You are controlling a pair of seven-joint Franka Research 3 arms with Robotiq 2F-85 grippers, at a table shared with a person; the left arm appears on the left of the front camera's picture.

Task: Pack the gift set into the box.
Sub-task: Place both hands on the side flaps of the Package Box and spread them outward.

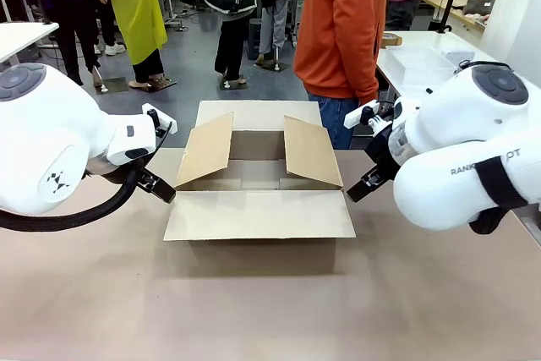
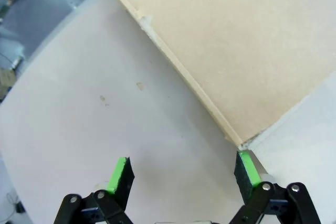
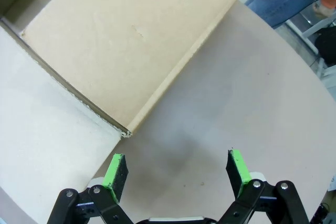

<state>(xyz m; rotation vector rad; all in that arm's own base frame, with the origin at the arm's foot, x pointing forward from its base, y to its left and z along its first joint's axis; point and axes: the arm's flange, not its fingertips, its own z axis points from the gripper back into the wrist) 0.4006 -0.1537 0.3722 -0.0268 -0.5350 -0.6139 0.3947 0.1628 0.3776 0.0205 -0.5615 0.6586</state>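
brown corrugated box, four flaps spread open, inside bare.

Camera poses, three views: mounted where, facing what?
Front: between the arms, facing across the table at the open brown cardboard box and person; left gripper, right gripper show.
Left wrist: on that wrist, looking down at table and box flap; own open fingers.
Right wrist: same, box's other side; own open fingers.
Shared: the box.

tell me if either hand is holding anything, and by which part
Nothing is held: the left hand and right hand are both open and empty, beside the box.
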